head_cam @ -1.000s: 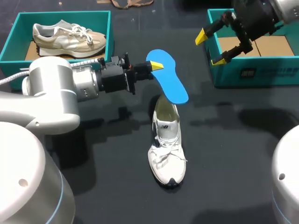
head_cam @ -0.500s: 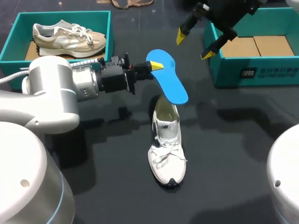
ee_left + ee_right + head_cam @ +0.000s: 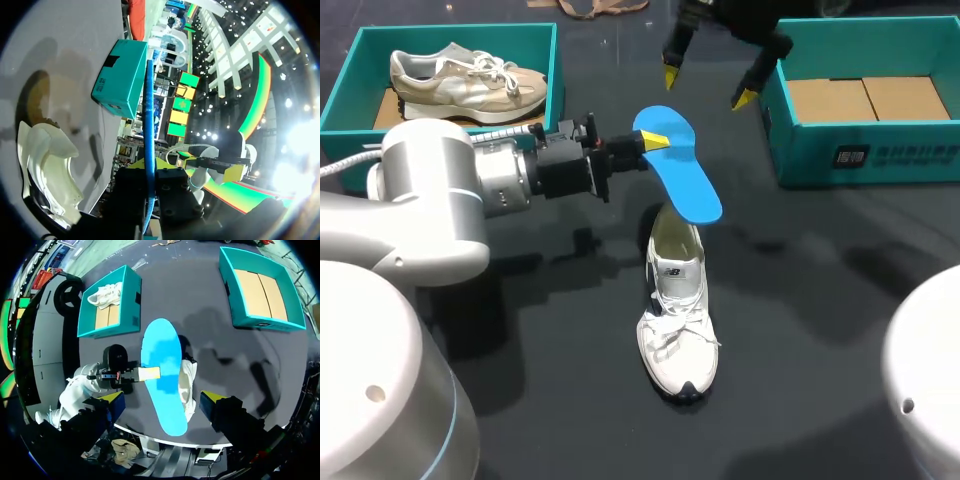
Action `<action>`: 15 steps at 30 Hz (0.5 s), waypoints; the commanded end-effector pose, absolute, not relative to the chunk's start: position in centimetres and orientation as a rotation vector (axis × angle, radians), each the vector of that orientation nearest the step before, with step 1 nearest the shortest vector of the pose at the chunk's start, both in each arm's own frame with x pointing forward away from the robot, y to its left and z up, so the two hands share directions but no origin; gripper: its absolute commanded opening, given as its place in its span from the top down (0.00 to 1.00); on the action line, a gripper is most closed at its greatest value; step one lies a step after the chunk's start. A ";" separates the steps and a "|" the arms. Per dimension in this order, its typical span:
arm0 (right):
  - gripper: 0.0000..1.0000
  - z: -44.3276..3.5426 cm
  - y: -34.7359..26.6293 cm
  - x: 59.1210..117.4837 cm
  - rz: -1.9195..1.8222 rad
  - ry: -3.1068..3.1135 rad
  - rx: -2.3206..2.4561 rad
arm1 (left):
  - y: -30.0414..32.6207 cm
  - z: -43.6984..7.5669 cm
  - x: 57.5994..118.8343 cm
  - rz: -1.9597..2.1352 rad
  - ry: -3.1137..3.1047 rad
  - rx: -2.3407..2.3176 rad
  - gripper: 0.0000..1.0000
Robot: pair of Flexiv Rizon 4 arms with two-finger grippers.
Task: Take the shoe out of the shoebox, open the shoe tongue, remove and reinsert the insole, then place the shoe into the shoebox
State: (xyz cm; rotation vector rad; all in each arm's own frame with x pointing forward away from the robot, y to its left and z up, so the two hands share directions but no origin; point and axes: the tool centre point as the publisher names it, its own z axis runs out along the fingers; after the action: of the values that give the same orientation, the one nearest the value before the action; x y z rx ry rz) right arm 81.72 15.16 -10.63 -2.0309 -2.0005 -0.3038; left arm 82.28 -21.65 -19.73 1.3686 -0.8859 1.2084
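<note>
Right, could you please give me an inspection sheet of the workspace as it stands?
Surface: dark table.
Job's things: blue insole in the air over white shoe; shoe upright on table; right box shows only its cardboard base.
Clutter: beige shoe in left box; tan strap at far edge.
Grippers: left jaws shut on insole; right jaws open, high between the boxes.
Cables: grey cable by left arm.
Surroundings: large hall with ceiling lights and coloured signs.

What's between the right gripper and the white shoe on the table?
The blue insole, held by the left gripper, hangs over the white shoe, ahead of the right gripper; the right wrist view shows this.
</note>
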 end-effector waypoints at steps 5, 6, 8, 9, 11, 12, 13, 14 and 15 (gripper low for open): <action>0.00 -9.2 16.9 81.2 0.045 -2.212 -2.265 | -21.7 -19.7 82.2 1.212 -0.884 1.371 1.00; 0.00 -9.1 17.1 81.2 0.051 -2.217 -2.277 | -21.7 -19.7 82.2 1.212 -0.884 1.371 1.00; 0.00 -9.0 17.4 81.1 0.062 -2.229 -2.289 | -21.7 -19.7 82.2 1.212 -0.884 1.371 1.00; 0.00 -9.1 17.4 81.1 0.064 -2.233 -2.292 | -21.7 -19.7 82.2 1.212 -0.884 1.371 1.00; 0.00 -9.3 17.7 81.0 0.069 -2.247 -2.287 | -21.7 -19.7 82.2 1.212 -0.884 1.371 1.00; 0.00 -9.4 17.7 81.0 0.072 -2.250 -2.286 | -21.7 -19.7 82.2 1.212 -0.884 1.371 1.00; 0.00 -9.6 17.8 80.9 0.079 -2.256 -2.286 | -21.7 -19.7 82.2 1.212 -0.884 1.371 1.00; 0.00 -9.7 17.9 80.9 0.082 -2.261 -2.284 | -21.7 -19.7 82.2 1.212 -0.884 1.371 1.00; 0.00 -9.8 17.9 80.9 0.083 -2.263 -2.282 | -21.7 -19.7 82.2 1.212 -0.884 1.371 1.00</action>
State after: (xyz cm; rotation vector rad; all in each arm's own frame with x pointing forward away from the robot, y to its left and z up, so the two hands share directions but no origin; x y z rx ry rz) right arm 80.55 17.28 -9.57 -2.2187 -2.2013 -0.0713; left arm 82.28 -21.63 -19.73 1.3685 -0.8860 1.2082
